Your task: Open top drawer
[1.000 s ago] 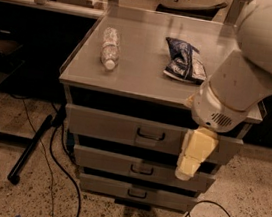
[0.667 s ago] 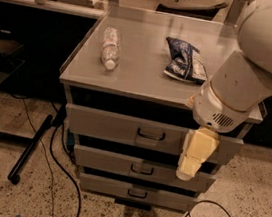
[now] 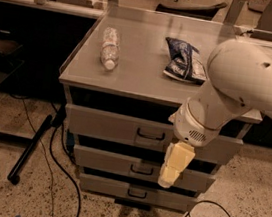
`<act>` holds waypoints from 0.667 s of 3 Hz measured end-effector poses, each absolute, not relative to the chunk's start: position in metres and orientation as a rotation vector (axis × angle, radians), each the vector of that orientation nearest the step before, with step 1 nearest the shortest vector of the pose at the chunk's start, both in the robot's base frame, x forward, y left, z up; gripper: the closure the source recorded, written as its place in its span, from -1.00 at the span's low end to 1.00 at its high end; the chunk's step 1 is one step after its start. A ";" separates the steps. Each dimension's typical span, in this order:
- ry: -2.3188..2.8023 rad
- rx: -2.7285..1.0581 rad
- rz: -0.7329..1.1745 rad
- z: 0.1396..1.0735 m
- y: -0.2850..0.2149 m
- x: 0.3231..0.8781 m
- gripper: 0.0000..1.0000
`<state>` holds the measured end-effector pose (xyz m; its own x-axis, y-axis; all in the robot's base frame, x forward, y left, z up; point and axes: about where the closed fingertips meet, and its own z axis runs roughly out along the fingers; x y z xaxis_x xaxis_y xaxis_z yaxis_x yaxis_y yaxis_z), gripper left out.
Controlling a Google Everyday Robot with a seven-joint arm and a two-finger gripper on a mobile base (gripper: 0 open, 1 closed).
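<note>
The top drawer (image 3: 103, 125) is the wide grey front just under the cabinet top, with a small dark loop handle (image 3: 151, 134) at its centre. It looks pushed in. My gripper (image 3: 167, 179) is cream-coloured and hangs pointing down from the big white arm (image 3: 241, 80). It sits in front of the drawers, just right of and below the top handle, overlapping the middle drawer front. It holds nothing that I can see.
Two more grey drawers, middle (image 3: 108, 161) and bottom (image 3: 105, 185), sit below. On the cabinet top (image 3: 140, 78) lie a clear plastic bottle (image 3: 110, 48) and a blue snack bag (image 3: 183, 60). A black pole (image 3: 32, 149) and cables (image 3: 51, 169) lie on the floor at left.
The arm and gripper have moved left and a little lower, closer to the top drawer's handle. The drawers have not moved.
</note>
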<state>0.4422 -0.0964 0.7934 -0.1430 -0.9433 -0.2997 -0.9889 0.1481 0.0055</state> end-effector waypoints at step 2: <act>2.236 -1.855 0.379 0.747 -0.086 0.464 -1.00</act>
